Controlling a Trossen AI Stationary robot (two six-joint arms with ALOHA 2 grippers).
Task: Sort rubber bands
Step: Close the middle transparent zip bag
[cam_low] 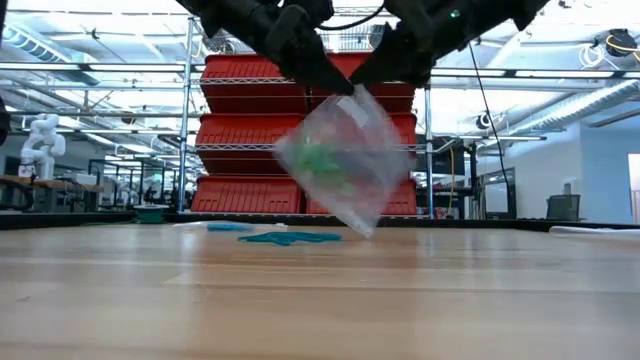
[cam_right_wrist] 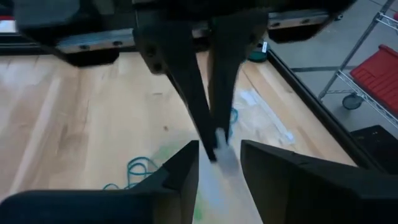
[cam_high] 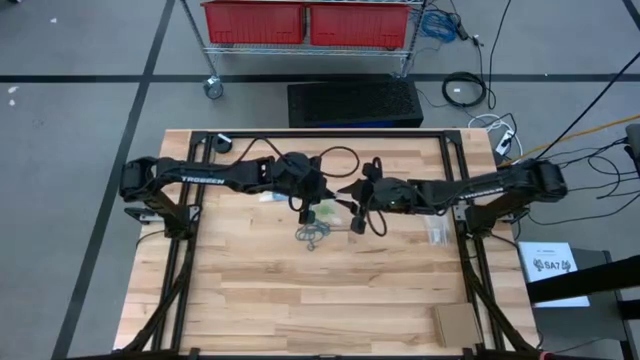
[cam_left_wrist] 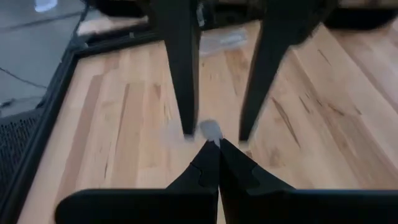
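While pinched shut on the top edge of the clear plastic bag (cam_low: 335,160) holding green loops, left gripper (cam_low: 335,82) keeps it aloft above the wooden table (cam_low: 320,300). Facing it across that edge, right gripper (cam_low: 372,72), fingers parted. Beneath the bag, loose blue-green rubber bands (cam_low: 285,238).

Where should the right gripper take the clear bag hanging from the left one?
Probably the top edge, beside the left gripper. The clear bag hangs tilted above the table, pinched at one upper corner, with green rubber bands inside. The right gripper, jaws partly open, already sits at that rim, so come in level from its own side; the lower body is slack film.
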